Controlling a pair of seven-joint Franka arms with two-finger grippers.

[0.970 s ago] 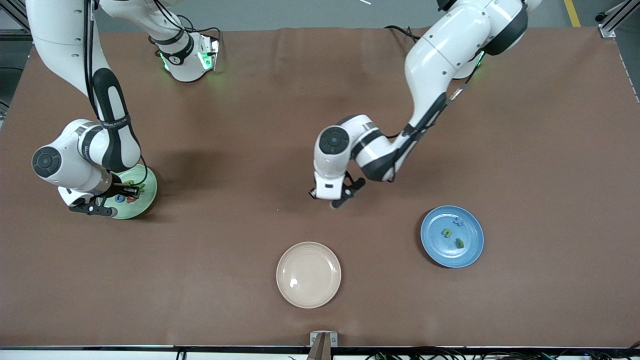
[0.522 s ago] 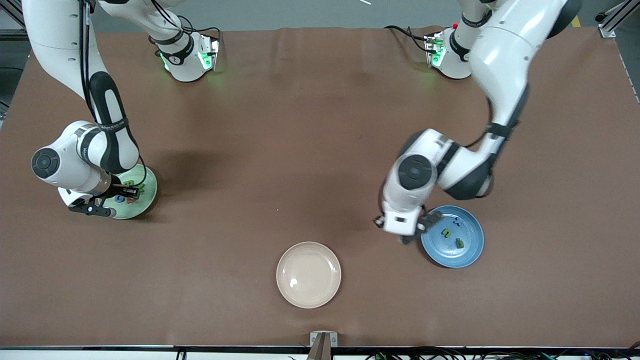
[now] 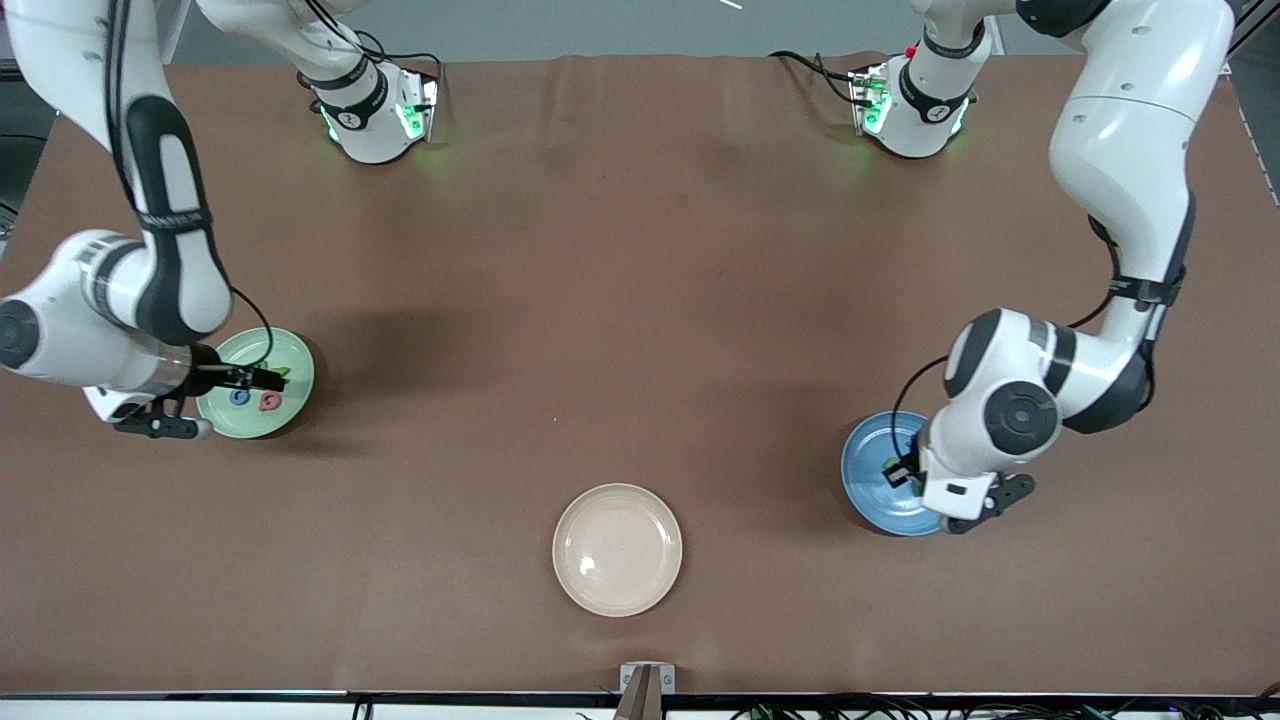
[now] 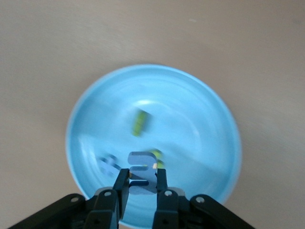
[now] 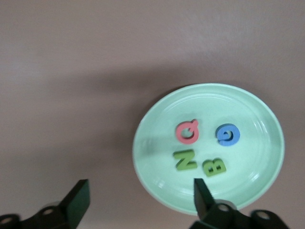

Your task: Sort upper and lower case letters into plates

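Left end effector [image 4: 142, 187] moved over blue plate [image 3: 868, 478], four letters on green plate [image 5: 257, 191]

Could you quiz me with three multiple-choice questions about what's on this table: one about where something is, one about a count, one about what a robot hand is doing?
1. Which plate is the left gripper over?
A. cream plate
B. blue plate
C. green plate

2. How many letters lie in the green plate?
A. two
B. four
C. six

3. What are the right gripper's fingers doing?
A. standing open, empty
B. pinching a red letter
C. gripping the plate's rim

Answers: 1 B, its wrist view shows that plate beneath it. 2 B, the right wrist view shows Q, G, N and B. 3 A, both fingers stand wide apart with nothing between them.
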